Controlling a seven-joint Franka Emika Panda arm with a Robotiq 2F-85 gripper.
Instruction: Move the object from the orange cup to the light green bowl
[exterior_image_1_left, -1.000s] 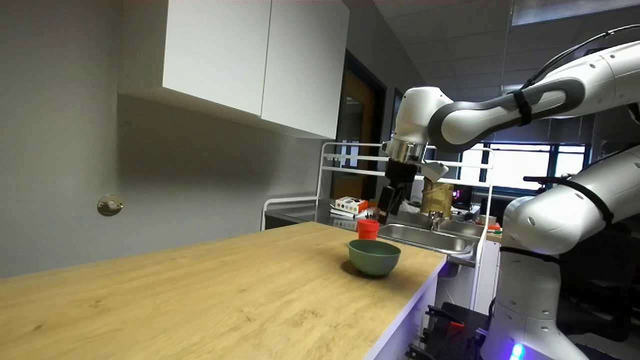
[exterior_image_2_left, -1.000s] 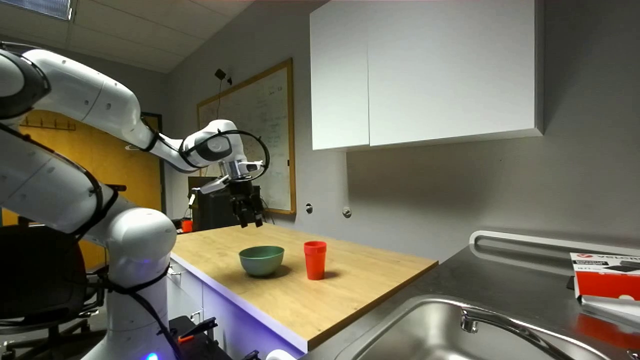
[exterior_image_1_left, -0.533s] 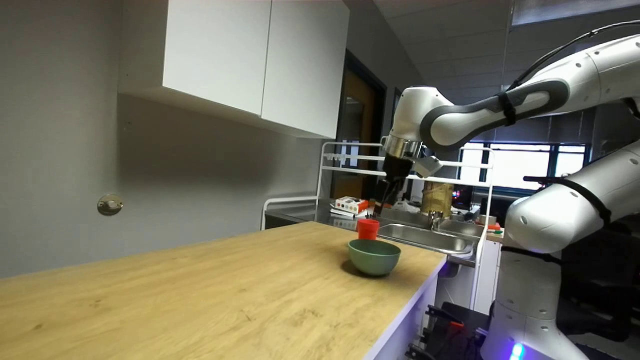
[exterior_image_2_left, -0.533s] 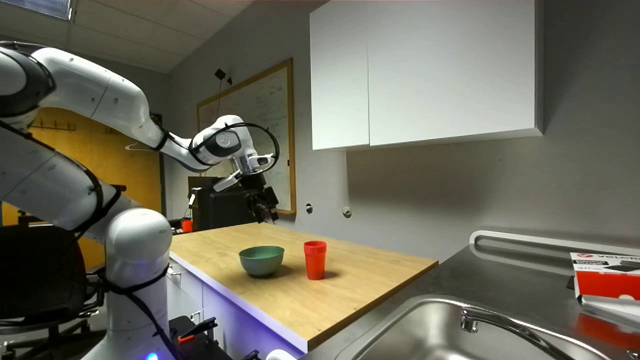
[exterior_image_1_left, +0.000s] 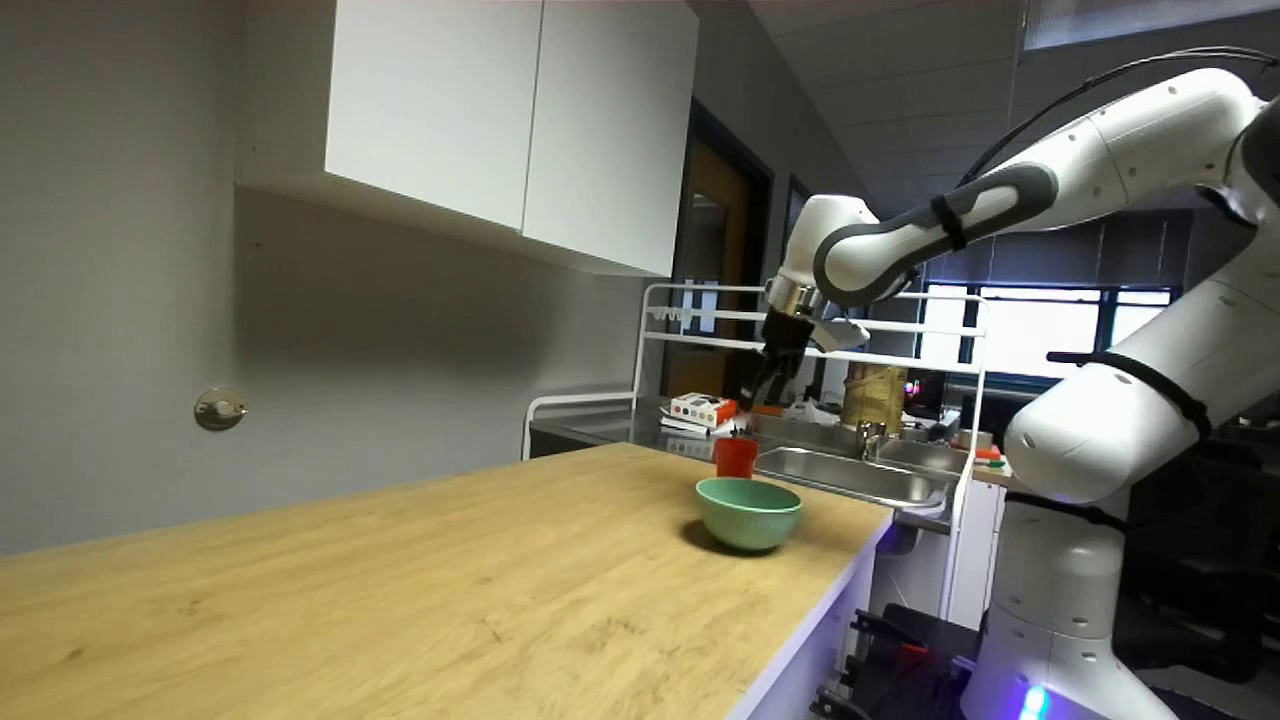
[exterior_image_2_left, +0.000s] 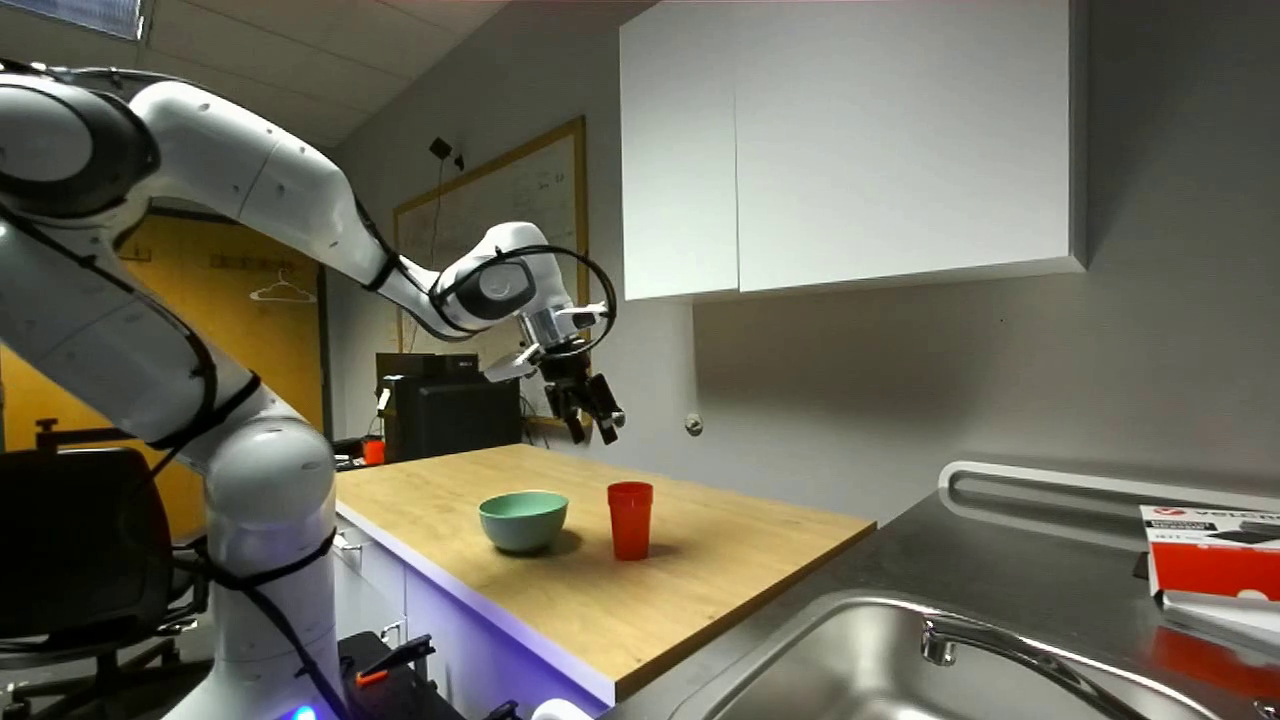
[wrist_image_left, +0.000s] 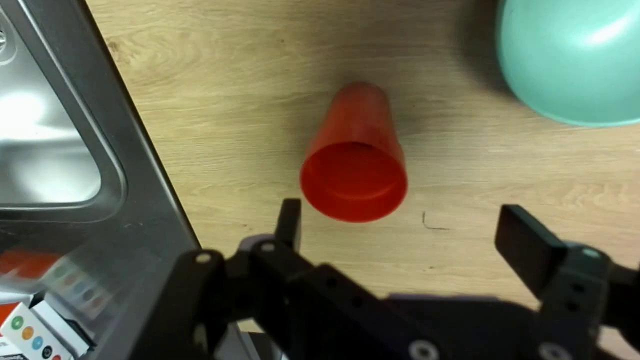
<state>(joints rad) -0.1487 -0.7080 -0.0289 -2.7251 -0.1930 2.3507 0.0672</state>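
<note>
The orange cup (exterior_image_1_left: 735, 458) stands upright on the wooden table, and it also shows in an exterior view (exterior_image_2_left: 630, 522). In the wrist view I look into the mouth of the orange cup (wrist_image_left: 354, 182); its inside looks red and I cannot make out a separate object in it. The light green bowl (exterior_image_1_left: 748, 516) stands beside the cup; it shows in an exterior view (exterior_image_2_left: 523, 522) and partly at the upper right of the wrist view (wrist_image_left: 575, 65). My gripper (exterior_image_2_left: 593, 438) is open and hangs above the cup, apart from it. Its fingertips (wrist_image_left: 400, 225) are wide apart with nothing between them.
The wooden table (exterior_image_1_left: 400, 600) ends at a dark counter (exterior_image_2_left: 1000, 560) with a steel sink (exterior_image_2_left: 860, 640) and faucet. A red and white box (exterior_image_2_left: 1215, 560) lies on the counter. White cupboards (exterior_image_2_left: 850, 150) hang above the table. A white rack (exterior_image_1_left: 640, 370) stands behind.
My gripper has moved from near above the bowl to above the cup and turned somewhat. The cup and the bowl have not moved.
</note>
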